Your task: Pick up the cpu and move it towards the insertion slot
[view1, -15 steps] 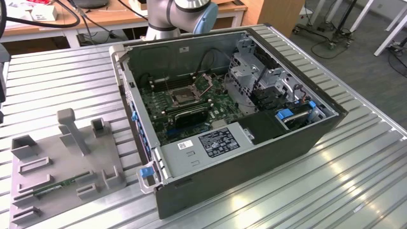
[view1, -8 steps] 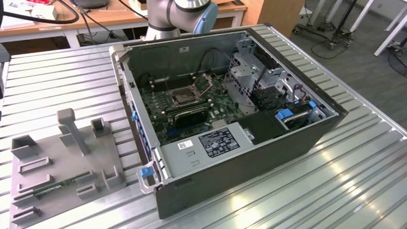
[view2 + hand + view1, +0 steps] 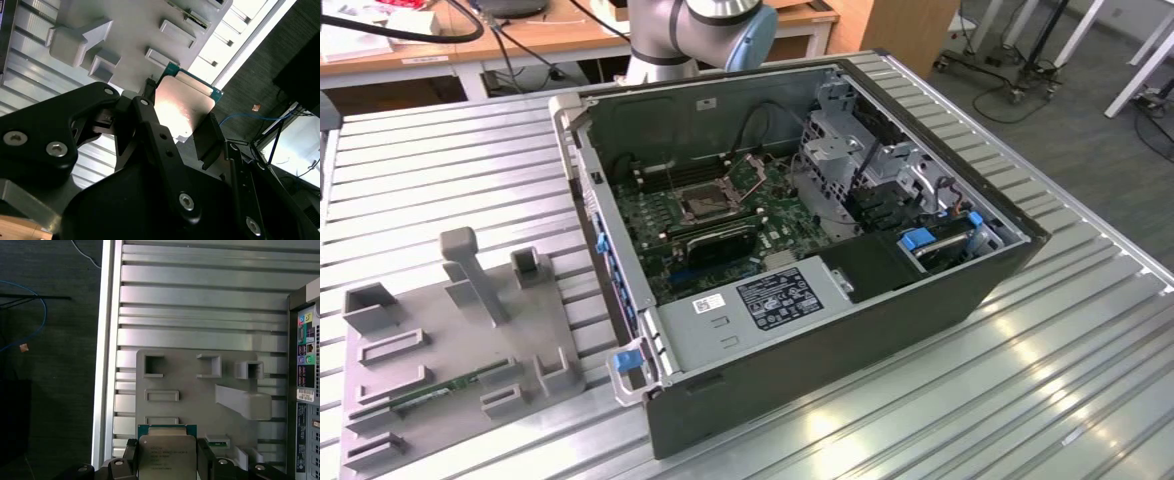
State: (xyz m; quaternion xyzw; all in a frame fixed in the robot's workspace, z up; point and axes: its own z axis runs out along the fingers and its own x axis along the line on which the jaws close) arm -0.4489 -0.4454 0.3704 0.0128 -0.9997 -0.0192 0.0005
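Note:
In both wrist views my gripper is shut on the cpu, a flat square chip with a silvery top and a green rim. One black finger presses each of two opposite edges. The chip hangs above the grey holder plate, well clear of it. The insertion slot, a square dark socket in a metal frame, lies on the green motherboard inside the open computer case. In the exterior view the arm stands behind the case.
The grey holder plate with raised blocks lies on the ribbed metal table at the exterior view's left of the case. A thin green memory stick rests in it. The case walls rise around the motherboard. The table edge and dark floor lie beyond the plate.

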